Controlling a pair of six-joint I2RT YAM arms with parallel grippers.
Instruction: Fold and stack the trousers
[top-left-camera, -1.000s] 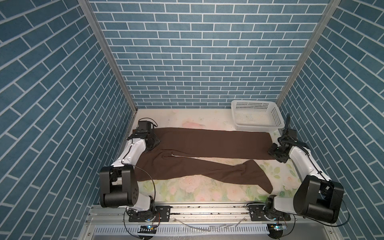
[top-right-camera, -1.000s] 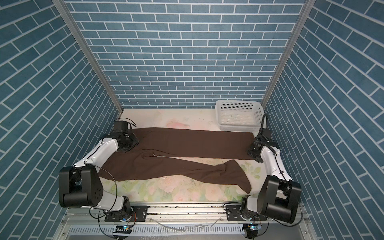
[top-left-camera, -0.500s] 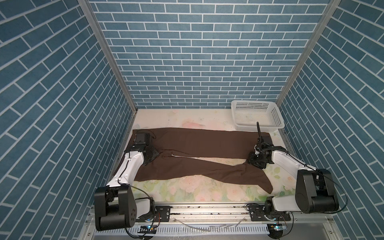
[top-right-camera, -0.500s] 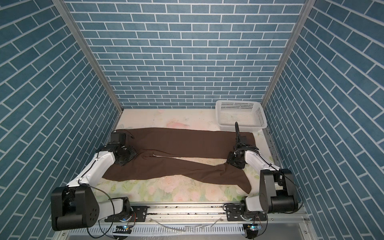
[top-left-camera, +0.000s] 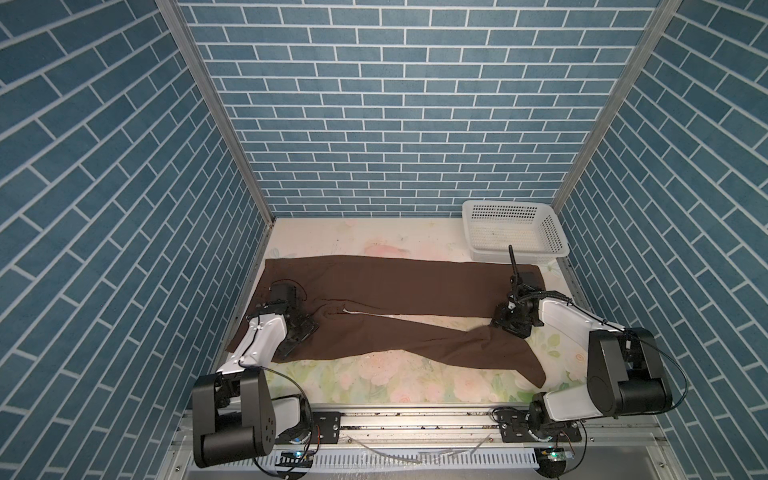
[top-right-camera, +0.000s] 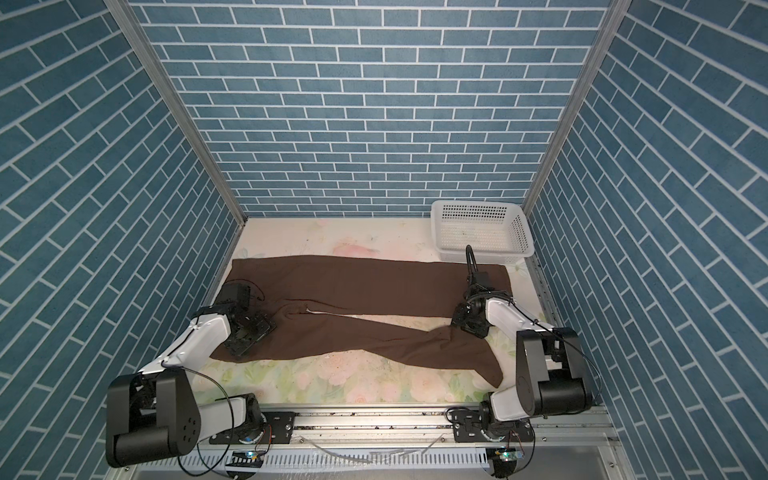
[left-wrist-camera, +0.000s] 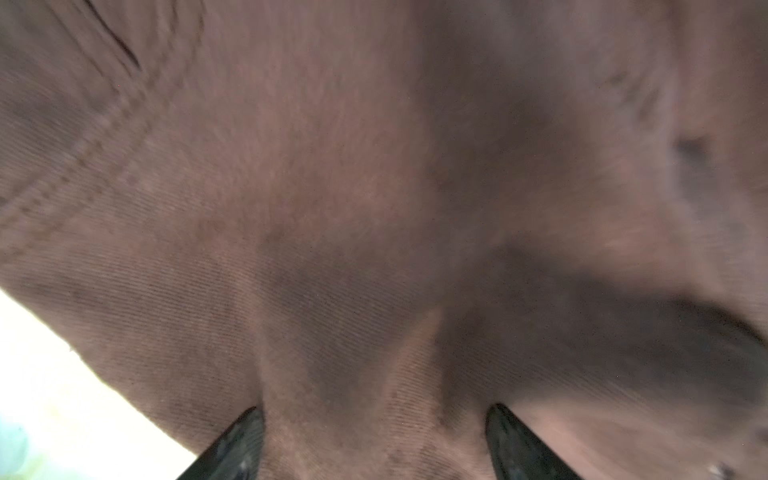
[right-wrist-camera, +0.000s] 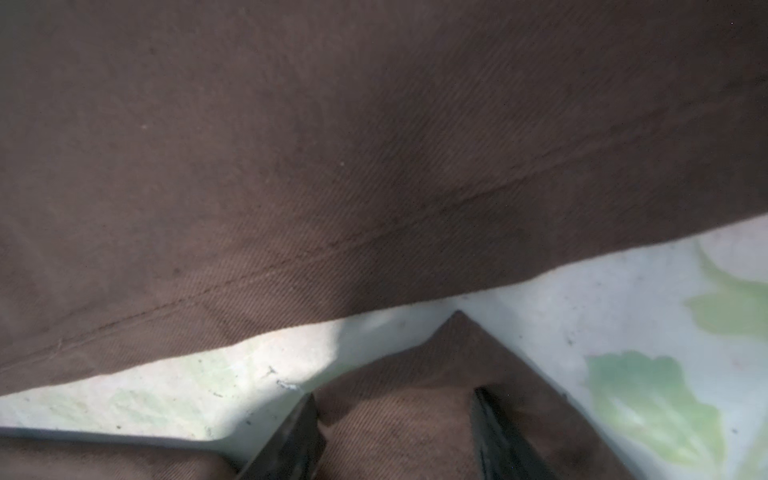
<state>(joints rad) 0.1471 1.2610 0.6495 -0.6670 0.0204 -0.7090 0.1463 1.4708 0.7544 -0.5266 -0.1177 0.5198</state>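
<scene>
Step in hand: judged to be the end of laying-out. No fold is made yet and both grips look let go.
Trousers (top-left-camera: 374, 286): dark brown, spread flat from the surface's left edge to near its right edge. The waist is at the left, the far leg straight, and the near leg slants toward the near right corner.
Left gripper (top-left-camera: 297, 332): on the waist end, jaws spread wide on the cloth and clamping nothing.
Right gripper (right-wrist-camera: 395, 399): by the right edge, jaws apart, with a corner of the near leg lying loose between them.
Next move: probably lay the near leg over the far one. That calls for fresh pinches at the waist and hem, both lifted together.
Surface (top-left-camera: 374, 237): pale floral cover, with a white perforated basket (top-left-camera: 552, 232) at the far right corner.
Room: blue brick-pattern walls (top-left-camera: 395, 104) on three sides.
</scene>
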